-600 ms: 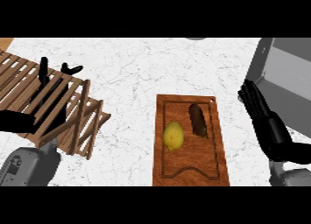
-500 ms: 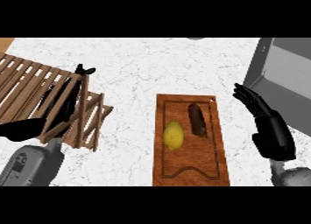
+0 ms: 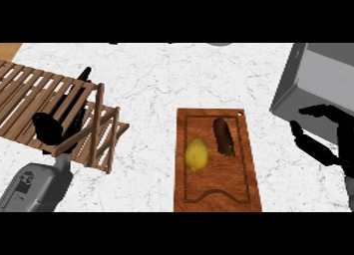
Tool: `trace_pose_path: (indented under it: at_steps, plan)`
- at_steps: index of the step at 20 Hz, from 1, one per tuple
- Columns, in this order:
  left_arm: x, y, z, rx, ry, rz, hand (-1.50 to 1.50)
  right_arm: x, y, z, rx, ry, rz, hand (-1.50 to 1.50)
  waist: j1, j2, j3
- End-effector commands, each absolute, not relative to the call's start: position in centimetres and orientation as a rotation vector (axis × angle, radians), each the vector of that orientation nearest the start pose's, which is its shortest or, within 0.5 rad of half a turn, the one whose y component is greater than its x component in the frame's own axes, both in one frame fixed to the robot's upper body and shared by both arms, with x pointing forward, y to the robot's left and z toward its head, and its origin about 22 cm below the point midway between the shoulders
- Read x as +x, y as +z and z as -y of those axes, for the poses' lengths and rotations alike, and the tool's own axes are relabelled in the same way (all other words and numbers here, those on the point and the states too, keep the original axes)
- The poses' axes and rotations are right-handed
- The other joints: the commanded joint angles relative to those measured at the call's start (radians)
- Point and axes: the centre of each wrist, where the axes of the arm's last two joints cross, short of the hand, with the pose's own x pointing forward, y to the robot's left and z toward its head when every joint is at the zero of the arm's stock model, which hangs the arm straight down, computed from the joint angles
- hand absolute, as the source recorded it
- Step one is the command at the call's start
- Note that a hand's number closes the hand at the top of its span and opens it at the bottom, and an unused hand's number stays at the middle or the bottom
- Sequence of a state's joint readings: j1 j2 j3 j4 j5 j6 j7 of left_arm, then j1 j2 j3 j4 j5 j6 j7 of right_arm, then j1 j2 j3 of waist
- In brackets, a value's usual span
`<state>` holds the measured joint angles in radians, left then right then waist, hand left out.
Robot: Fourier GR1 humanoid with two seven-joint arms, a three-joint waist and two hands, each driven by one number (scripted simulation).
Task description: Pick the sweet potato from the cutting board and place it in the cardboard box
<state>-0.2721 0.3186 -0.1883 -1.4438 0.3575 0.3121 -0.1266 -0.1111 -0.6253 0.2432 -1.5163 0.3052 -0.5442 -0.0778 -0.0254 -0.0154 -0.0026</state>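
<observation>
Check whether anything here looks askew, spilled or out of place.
The wooden crate lies at a slant to the cutting board, and the left hand is beneath its slats. The sweet potato and a yellow item lie side by side on the board. Nothing looks spilled or broken.

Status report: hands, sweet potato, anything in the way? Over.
Hands: left hand open beneath wooden crate's slats; right hand open beside grey box. Untouched sweet potato on cutting board. Only yellow fruit beside it, on the side away from the box.
</observation>
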Motion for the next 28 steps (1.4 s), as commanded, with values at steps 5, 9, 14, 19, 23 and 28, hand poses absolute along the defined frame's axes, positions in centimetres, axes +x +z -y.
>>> trace_pose_path:
  at_steps: [5, 9, 14, 19, 23, 28]
  plan:
    - [26.4, -1.4, -28.3, 0.305, 0.084, 1.424, 0.0, 23.9, 3.8, 32.7, -1.343, 0.769, 1.653, -1.5, -0.011, 0.006, -0.013]
    - [26.6, -0.3, -28.3, 0.305, 0.07, 1.432, 0.0, 23.4, 2.9, 31.0, -1.361, 0.786, 1.508, -1.5, -0.001, 0.009, -0.016]
    - [26.3, -0.4, -28.4, 0.305, 0.047, 1.411, 0.0, 23.1, 2.5, 28.2, -1.365, 0.815, 1.328, -1.5, 0.017, 0.015, -0.017]
    - [26.8, 0.3, -27.4, 0.27, 0.035, 1.413, 0.0, 22.5, 2.4, 24.4, -1.383, 0.899, 1.137, -1.5, 0.032, 0.013, -0.015]
    - [27.2, 0.3, -27.2, 0.262, 0.017, 1.409, 0.0, 23.8, 3.8, 20.2, -1.418, 0.866, 1.015, -1.5, 0.065, 0.02, -0.012]
    - [27.6, 0.4, -27.6, 0.268, 0.003, 1.409, 0.0, 23.9, 3.7, 14.9, -1.466, 0.891, 0.794, -1.5, 0.076, 0.02, -0.008]
